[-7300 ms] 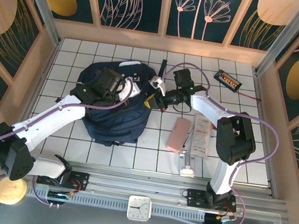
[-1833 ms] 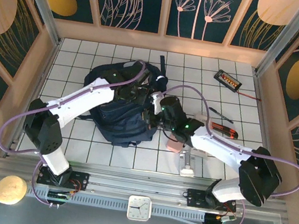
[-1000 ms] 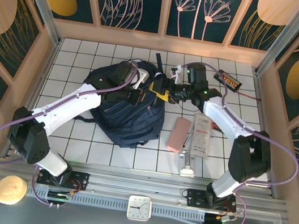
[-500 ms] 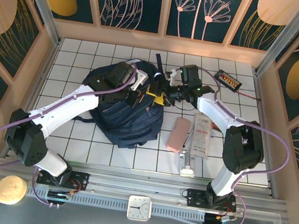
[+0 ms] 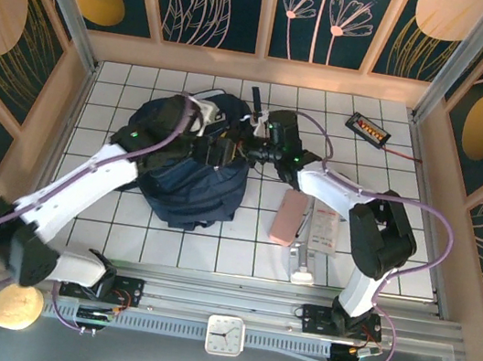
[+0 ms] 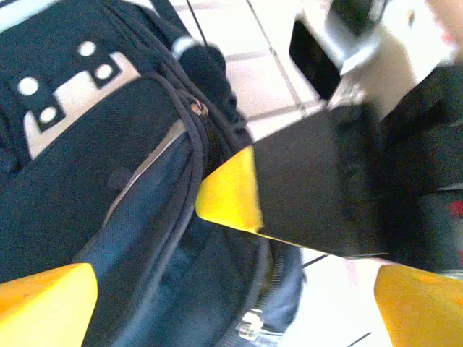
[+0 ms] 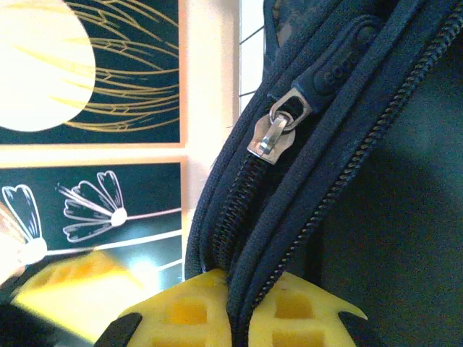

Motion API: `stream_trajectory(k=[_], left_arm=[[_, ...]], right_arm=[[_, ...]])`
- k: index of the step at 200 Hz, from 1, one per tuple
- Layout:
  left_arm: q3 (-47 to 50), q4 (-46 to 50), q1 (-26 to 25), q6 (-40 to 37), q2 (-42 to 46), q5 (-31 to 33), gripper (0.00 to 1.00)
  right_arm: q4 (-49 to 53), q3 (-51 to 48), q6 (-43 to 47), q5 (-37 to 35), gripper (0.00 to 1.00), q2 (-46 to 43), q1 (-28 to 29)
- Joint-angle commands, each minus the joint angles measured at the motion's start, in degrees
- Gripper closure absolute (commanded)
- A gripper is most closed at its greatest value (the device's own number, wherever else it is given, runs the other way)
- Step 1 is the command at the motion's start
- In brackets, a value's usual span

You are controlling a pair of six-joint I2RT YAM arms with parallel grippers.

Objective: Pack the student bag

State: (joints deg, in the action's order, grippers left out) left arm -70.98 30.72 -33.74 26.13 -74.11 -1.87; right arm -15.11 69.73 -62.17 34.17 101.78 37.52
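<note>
On white tiles (image 5: 326, 120), right tool (image 7: 230, 307) pinches student bag (image 5: 189, 186); left tool (image 6: 231, 296) gapes.

We log a pink oblong case (image 5: 289, 217) lying on the white tiled table (image 5: 399, 235), with a printed white packet (image 5: 323, 230) just beside it. A grey-white tool (image 5: 301, 267) sits nearer. A black device with an orange label (image 5: 366, 128) lies at the far right. A clock (image 5: 225, 335) and a beige round lump (image 5: 14, 307) sit off the tiles.

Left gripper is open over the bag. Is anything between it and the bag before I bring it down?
Yes: the right gripper, shut on the zipper seam of the bag, lies across the space between the open fingers of the left gripper, close over the fabric. Nothing else visible is in the way.
</note>
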Motion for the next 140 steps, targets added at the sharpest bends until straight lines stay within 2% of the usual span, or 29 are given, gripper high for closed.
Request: stream_trajectory(k=[1,17,41,45,55,76,117,140], left_arm=[[1.91,2.14,0.12,18.95,5.24,-2.06,0.01],[4.03,4.92,0.12,27.57,6.62,-4.85,0.01],[9.00,2.53,0.10,34.89,9.57,-7.94,0.01],[9.85,1.58,0.10,35.38,10.03,-8.32,0.05],[10.68,1.77,0.09,36.05,10.11,-7.55,0.17],[11.15,4.66,0.08,36.16,8.65,-5.88,0.27],[9.41,4.91,0.07,34.17,4.04,-4.47,0.30],[6.62,6.15,0.07,32.22,1.20,-3.21,0.36]], right_arm=[[-2.75,5.59,-0.96,-8.16,1.00,-2.83,1.10],[0.30,8.31,-0.39,-9.98,1.00,-2.20,1.50],[2.75,11.04,-0.37,-12.46,1.00,-1.60,2.16],[2.99,11.45,-0.28,-12.74,1.00,-1.52,2.32],[4.33,12.77,0.12,-13.56,1.00,-1.23,2.68],[6.13,14.53,1.06,-14.25,1.00,-0.61,3.18],[6.50,14.67,1.08,-14.22,1.00,-0.47,3.96],[6.36,14.57,1.09,-14.31,1.00,-0.52,4.63]])
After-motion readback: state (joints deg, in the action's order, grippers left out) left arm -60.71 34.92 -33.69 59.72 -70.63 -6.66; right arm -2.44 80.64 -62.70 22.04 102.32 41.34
